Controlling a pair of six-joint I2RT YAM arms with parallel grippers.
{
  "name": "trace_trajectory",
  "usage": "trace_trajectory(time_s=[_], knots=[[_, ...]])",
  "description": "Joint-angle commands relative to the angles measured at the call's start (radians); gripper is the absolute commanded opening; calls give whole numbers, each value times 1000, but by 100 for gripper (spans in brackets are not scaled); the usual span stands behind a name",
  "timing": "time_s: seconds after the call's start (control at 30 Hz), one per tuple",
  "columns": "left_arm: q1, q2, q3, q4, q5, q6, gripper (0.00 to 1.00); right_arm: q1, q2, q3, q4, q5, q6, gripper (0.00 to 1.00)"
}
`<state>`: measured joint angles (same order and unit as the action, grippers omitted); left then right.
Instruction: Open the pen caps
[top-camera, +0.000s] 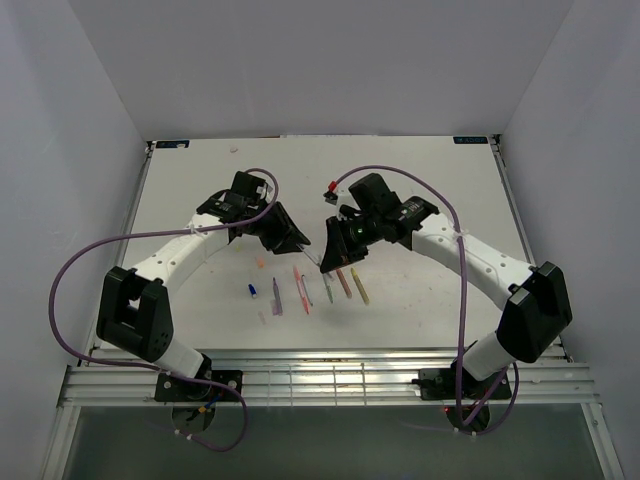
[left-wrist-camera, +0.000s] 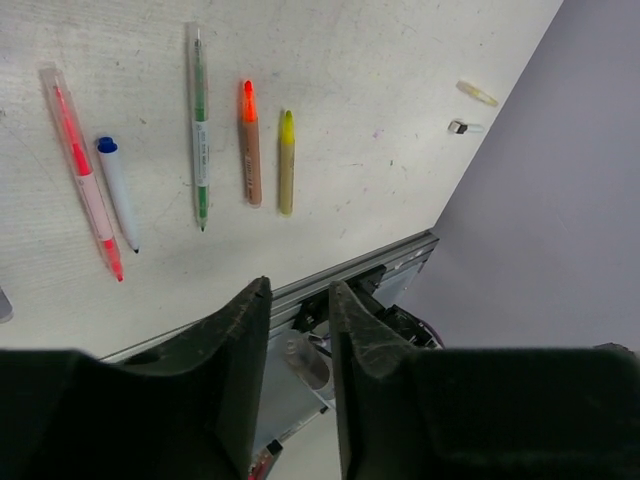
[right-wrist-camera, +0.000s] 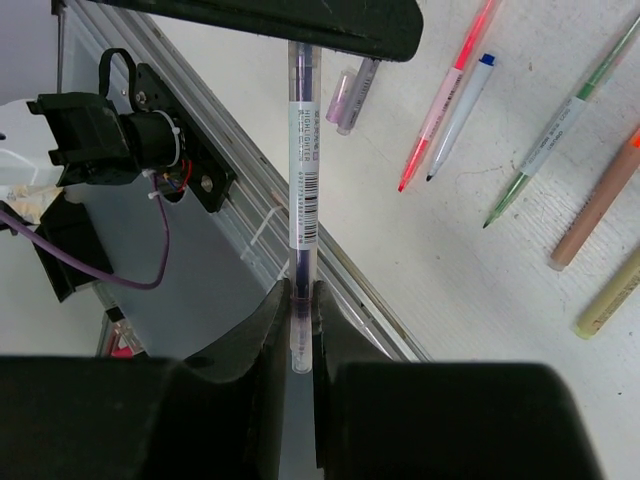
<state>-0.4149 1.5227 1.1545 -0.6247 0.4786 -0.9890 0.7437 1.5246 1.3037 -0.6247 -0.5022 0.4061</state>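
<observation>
1. A blue cap (top-camera: 253, 290) and an orange cap (top-camera: 259, 262) lie loose on the table (top-camera: 420, 190). They are to the left of the left gripper (left-wrist-camera: 300, 290) and nearer the arm bases, clear of both grippers.
2. The left wrist view shows two more tiny caps, a pale cap (left-wrist-camera: 478, 93) and a clear cap (left-wrist-camera: 462, 127). They lie close together, well out ahead of the fingers and off to their right, near the table's edge.
3. A lilac tube (right-wrist-camera: 348, 95) lies on the table just right of the held pen's far part. The left gripper hides its far end, so I cannot tell whether it is a cap or a pen.
4. The right gripper (right-wrist-camera: 300, 288) is clamped on the near end of a purple pen (right-wrist-camera: 303, 160). The pen runs straight out from its fingers, above the table.
5. The pen's far end passes out of sight behind a left finger. I cannot tell whether a cap sits on that end.
6. The left gripper's fingers stand a narrow gap apart with the pen's far end between them. From above, the two grippers are tip to tip, just beside each other.
7. Ahead of the left fingers, five pens lie roughly side by side on the table. From left to right they are a red pen (left-wrist-camera: 85, 170), blue pen (left-wrist-camera: 118, 195), green pen (left-wrist-camera: 200, 130), orange pen (left-wrist-camera: 250, 150) and yellow pen (left-wrist-camera: 287, 165).
</observation>
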Motion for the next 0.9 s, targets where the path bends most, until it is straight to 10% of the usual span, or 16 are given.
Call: trace_trajectory(time_s=[0.0,0.27,0.47,0.87], knots=[[-4,-10,33,-1,6,12,38,6,-4,58,28,2,3,8],[-4,-13,25,3,17,9,0,14,48,117,33,-9,0,8],[-4,-15,27,2,23,3,0,16,130,193,7,-29,-26,30],[-4,-21,51,11,26,-19,0,28,227,235,8,-50,-33,33]])
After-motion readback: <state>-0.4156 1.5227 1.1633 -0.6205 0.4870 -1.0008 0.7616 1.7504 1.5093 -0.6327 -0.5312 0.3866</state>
